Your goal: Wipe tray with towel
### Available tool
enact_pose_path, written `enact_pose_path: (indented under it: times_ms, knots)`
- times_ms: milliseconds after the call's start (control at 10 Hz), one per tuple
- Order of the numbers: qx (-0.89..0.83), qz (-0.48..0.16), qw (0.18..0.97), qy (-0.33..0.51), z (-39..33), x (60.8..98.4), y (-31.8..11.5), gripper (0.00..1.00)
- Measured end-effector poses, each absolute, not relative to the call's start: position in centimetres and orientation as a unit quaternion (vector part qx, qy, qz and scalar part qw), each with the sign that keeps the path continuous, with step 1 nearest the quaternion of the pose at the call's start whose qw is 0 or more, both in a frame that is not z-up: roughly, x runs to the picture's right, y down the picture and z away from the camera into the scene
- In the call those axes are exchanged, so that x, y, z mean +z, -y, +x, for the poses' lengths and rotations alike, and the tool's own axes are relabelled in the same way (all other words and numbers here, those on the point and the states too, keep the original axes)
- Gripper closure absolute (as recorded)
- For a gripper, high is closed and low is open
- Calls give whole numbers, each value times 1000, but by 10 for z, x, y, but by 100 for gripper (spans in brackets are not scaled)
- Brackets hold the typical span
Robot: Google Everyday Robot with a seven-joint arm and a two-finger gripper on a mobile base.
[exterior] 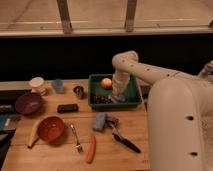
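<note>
The dark-green tray stands at the back right of the wooden table. An orange ball lies in its far left part and a dark clump lies at its near left. My white arm comes in from the right and bends down into the tray. My gripper points straight down at the tray's floor, near its middle. The towel does not show apart from the gripper, which covers the spot below it.
A blue-grey block joined to a metal piece lies in front of the tray, with a black-handled tool, carrot and fork nearby. An orange bowl, banana, purple bowl, white cup and blue cup stand at the left.
</note>
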State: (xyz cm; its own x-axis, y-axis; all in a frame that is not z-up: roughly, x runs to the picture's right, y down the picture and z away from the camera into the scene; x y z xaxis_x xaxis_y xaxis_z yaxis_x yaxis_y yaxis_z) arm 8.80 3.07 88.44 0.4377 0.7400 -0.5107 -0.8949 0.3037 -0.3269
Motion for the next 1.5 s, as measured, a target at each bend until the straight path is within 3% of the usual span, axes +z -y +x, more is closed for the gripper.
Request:
enact_pose_path:
  times_ms: [400, 900, 1200, 1500]
  knots:
    - [558, -269, 761, -193, 151, 894, -46, 98]
    - [551, -259, 761, -222, 155, 941, -10, 98]
    - [536, -263, 783, -176, 115, 936, 12, 98]
    - [527, -276, 793, -133, 92, 907, 2, 98]
